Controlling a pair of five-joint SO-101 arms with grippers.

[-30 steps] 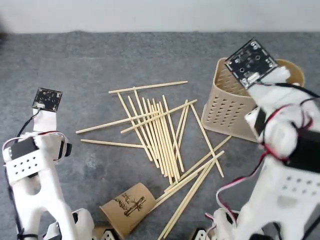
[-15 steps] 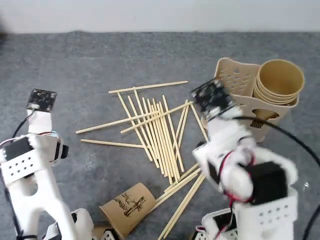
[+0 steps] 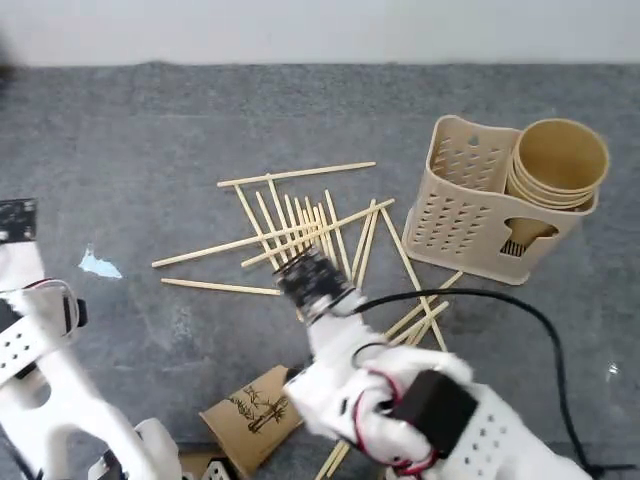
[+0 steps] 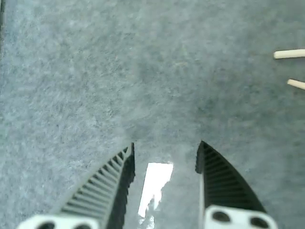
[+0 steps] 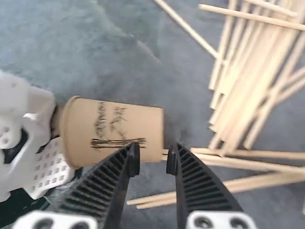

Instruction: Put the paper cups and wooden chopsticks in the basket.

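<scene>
A beige slotted basket (image 3: 462, 215) stands at the right with a stack of paper cups (image 3: 556, 165) in its far compartment. One printed paper cup (image 3: 255, 412) (image 5: 112, 131) lies on its side at the front. Several wooden chopsticks (image 3: 305, 245) (image 5: 252, 90) are scattered mid-table. My right arm (image 3: 400, 400) is at the front centre. Its gripper (image 5: 151, 153) is narrowly open just short of the lying cup's base, holding nothing. At the left edge my left gripper (image 4: 166, 145) stands open above the grey mat over a pale scrap (image 4: 155, 183). Two chopstick tips (image 4: 288, 54) show beside it.
A grey mat (image 3: 150, 130) covers the table, with free room at the back and left. A small light-blue scrap (image 3: 98, 265) lies on the left. The left arm's white base (image 5: 24, 143) stands just left of the lying cup.
My right arm swung from above the basket to the front centre, over the lying cup. The cup stack in the basket came into sight. The left arm drew back leftward, uncovering the blue scrap.
</scene>
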